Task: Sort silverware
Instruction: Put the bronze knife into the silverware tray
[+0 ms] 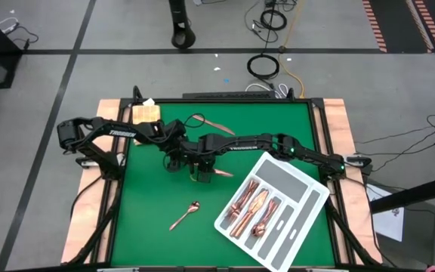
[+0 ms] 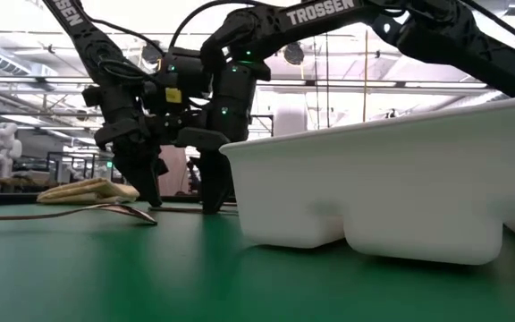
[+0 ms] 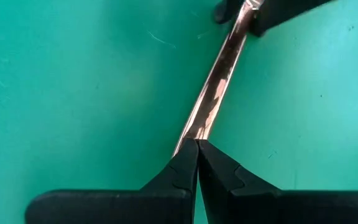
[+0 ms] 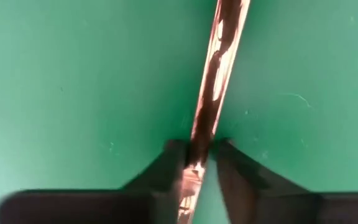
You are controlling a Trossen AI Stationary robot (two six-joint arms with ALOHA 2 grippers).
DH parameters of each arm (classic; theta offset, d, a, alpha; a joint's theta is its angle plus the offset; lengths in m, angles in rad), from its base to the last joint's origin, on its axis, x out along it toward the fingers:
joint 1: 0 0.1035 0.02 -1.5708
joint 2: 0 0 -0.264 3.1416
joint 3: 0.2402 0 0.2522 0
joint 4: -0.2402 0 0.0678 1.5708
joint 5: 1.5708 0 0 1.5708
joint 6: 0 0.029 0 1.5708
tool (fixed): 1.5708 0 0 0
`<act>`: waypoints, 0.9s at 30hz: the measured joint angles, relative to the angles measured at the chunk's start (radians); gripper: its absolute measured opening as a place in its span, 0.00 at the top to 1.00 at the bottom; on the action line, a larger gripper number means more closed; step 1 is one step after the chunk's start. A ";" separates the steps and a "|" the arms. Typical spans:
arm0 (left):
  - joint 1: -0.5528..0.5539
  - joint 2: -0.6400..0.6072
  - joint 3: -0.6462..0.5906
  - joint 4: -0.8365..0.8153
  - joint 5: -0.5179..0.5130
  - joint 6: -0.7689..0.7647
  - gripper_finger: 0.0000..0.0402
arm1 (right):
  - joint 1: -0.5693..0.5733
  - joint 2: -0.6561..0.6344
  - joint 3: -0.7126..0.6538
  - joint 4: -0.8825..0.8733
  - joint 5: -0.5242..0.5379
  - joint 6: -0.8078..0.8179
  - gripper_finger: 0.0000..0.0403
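A: Going left to right across the table, where does the left gripper (image 1: 174,156) stand?

B: Low over the green mat (image 1: 149,204), left of centre. Its fingers (image 3: 185,167) are pressed together just above one end of a copper knife (image 3: 215,87), holding nothing.

A: And the right gripper (image 1: 201,162)?

B: Just beside it, to the right. Its fingers (image 4: 173,163) straddle the same piece with the shaft between them, apparently closed on it, though the gap on one side makes the firmness of the hold uncertain.

A: So how does the piece lie?

B: Its long axis runs from one gripper to the other and on toward the white tray (image 1: 308,196), with a pointed tip (image 1: 223,175) showing past the right gripper. Both arms are at it; the right one is nearer the tray, and is the one picking the piece up.

A: What does it look like?

B: Thin, flat and mirror-bright, rose-gold. Farther right, several matching pieces (image 1: 251,202) already lie in the tray's compartments. A lone spoon (image 1: 185,215) rests on the mat near the front.
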 joint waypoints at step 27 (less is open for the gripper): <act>0.072 -0.130 0.074 -0.206 -0.241 0.028 0.95 | 0.021 -0.032 0.072 -0.059 0.069 0.064 1.00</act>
